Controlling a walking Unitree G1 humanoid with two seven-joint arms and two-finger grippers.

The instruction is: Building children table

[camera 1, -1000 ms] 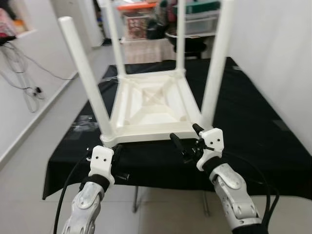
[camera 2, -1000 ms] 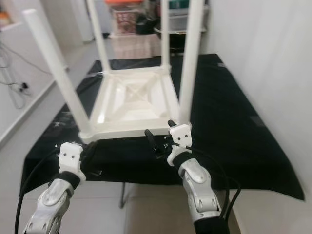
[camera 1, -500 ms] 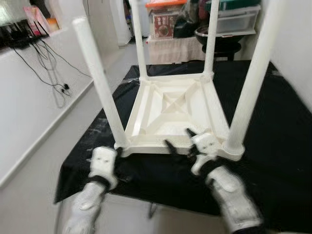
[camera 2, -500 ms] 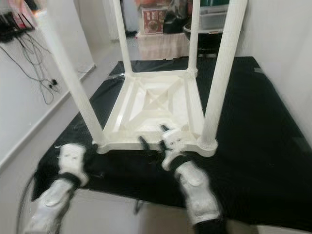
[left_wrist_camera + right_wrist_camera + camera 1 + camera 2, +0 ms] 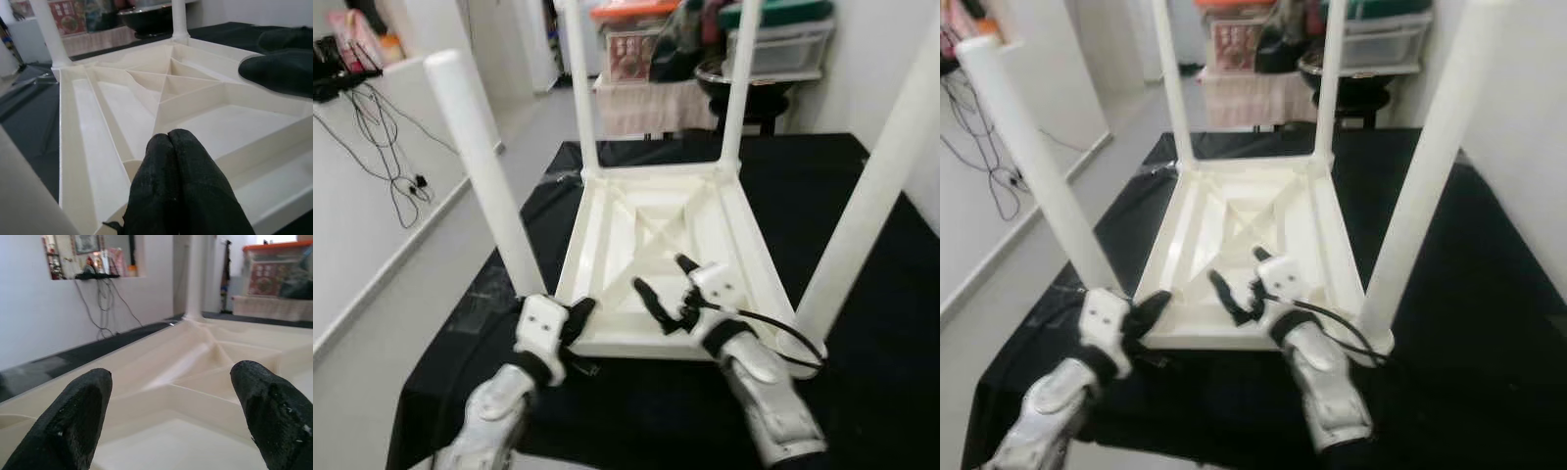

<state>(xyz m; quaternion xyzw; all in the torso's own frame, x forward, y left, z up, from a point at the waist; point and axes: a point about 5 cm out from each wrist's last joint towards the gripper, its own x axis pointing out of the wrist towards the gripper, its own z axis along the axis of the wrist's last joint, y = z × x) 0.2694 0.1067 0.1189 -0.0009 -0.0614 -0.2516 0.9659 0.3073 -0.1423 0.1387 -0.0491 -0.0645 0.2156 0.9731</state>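
Your black-draped surface (image 5: 862, 176) is carrying the white children's table (image 5: 656, 230), which is lying upside down with its four legs (image 5: 480, 176) pointing up. Behind it, storage boxes (image 5: 773, 39) are sitting on a low shelf. Your right gripper (image 5: 664, 289) is hovering over the ribbed underside near the front rim, its fingers (image 5: 80, 418) spread wide and grasping nothing. Your left gripper (image 5: 579, 311) is moving above the table's front left corner, its fingers (image 5: 181, 196) pressed together with nothing between them.
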